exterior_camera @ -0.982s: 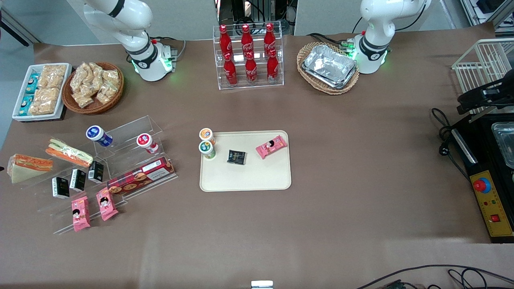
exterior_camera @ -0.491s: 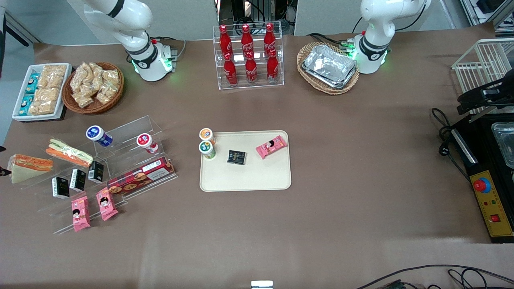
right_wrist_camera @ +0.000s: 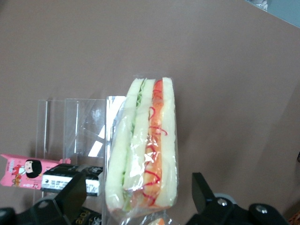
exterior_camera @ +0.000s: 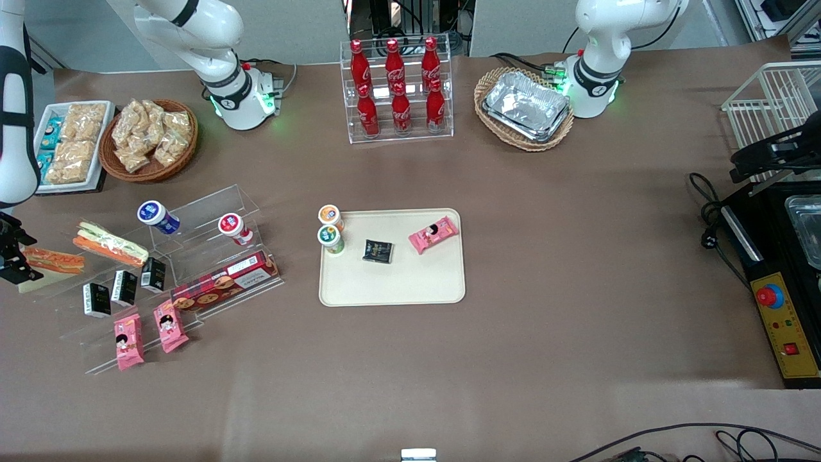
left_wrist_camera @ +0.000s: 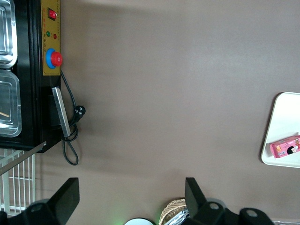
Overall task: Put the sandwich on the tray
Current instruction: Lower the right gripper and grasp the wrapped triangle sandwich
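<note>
The sandwich [exterior_camera: 56, 260] is a clear-wrapped triangular wedge with orange-red filling. It lies on the clear acrylic stand [exterior_camera: 192, 256] at the working arm's end of the table. My right gripper [exterior_camera: 11, 255] is over the sandwich's outer end and hides part of it. In the right wrist view the sandwich [right_wrist_camera: 143, 150] lies lengthwise between the two black fingers [right_wrist_camera: 70, 193]. The gripper [right_wrist_camera: 137, 196] is open, and its jaws stand apart from the wrap on both sides. The cream-beige tray [exterior_camera: 410, 289] lies at mid-table, and one edge of it shows in the left wrist view [left_wrist_camera: 283, 117].
The longer flat sandwich [exterior_camera: 108, 244], black packets [exterior_camera: 123, 286], pink packets [exterior_camera: 128, 341] and a biscuit box [exterior_camera: 224, 280] share the stand. Two cups [exterior_camera: 330, 237], a black packet [exterior_camera: 377, 251] and a pink packet [exterior_camera: 433, 234] are on the tray. Cola rack [exterior_camera: 397, 90] and baskets stand farther back.
The right arm has come into the front view from the table's end. Its gripper has come down over the wedge sandwich and now hides part of it.
</note>
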